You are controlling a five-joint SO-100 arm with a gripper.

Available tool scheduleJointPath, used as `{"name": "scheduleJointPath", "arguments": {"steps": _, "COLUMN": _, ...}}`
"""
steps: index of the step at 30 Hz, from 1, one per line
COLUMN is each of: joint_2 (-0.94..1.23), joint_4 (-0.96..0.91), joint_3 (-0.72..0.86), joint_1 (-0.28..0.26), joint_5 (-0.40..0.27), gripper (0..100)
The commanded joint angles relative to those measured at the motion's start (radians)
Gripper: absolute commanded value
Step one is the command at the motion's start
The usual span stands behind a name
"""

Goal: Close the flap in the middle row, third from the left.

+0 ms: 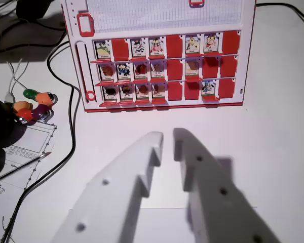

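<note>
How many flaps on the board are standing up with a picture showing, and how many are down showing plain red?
Flaps up: 15
Flaps down: 9
Total: 24

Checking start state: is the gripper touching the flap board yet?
No, the gripper hovers over bare table, clear of the red board.
</note>
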Motion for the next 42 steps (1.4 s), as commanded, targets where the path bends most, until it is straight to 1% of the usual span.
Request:
{"name": "scheduleJointPath", "arguments": {"steps": 1, "joint_2": -0.015, "joint_4": 0.000, "joint_3": -0.094, "joint_1": 0.002, "joint_5": -0.002, "gripper": 2}}
{"name": "scheduleJointPath", "arguments": {"steps": 16, "joint_2": -0.153, "joint_4": 0.025, "joint_3": -0.232, "joint_1": 0.012, "joint_5": 0.011, "gripper": 2}}
{"name": "scheduleJointPath", "arguments": {"steps": 25, "joint_2": -0.238, "joint_4": 0.038, "joint_3": -0.288, "joint_1": 0.008, "joint_5": 0.038, "gripper": 2}}
{"name": "scheduleJointPath", "arguments": {"steps": 30, "joint_2": -0.291, "joint_4": 0.032, "joint_3": -0.288, "joint_1": 0.005, "joint_5": 0.055, "gripper": 2}}
{"name": "scheduleJointPath", "arguments": {"steps": 33, "joint_2": -0.350, "joint_4": 0.028, "joint_3": -0.304, "joint_1": 0.006, "joint_5": 0.066, "gripper": 2}}
{"name": "scheduleJointPath", "arguments": {"steps": 38, "joint_2": -0.495, "joint_4": 0.028, "joint_3": -0.413, "joint_1": 0.002, "joint_5": 0.101, "gripper": 2}}
{"name": "scheduleJointPath", "arguments": {"steps": 42, "joint_2": -0.606, "joint_4": 0.023, "joint_3": -0.488, "joint_1": -0.012, "joint_5": 0.120, "gripper": 2}}
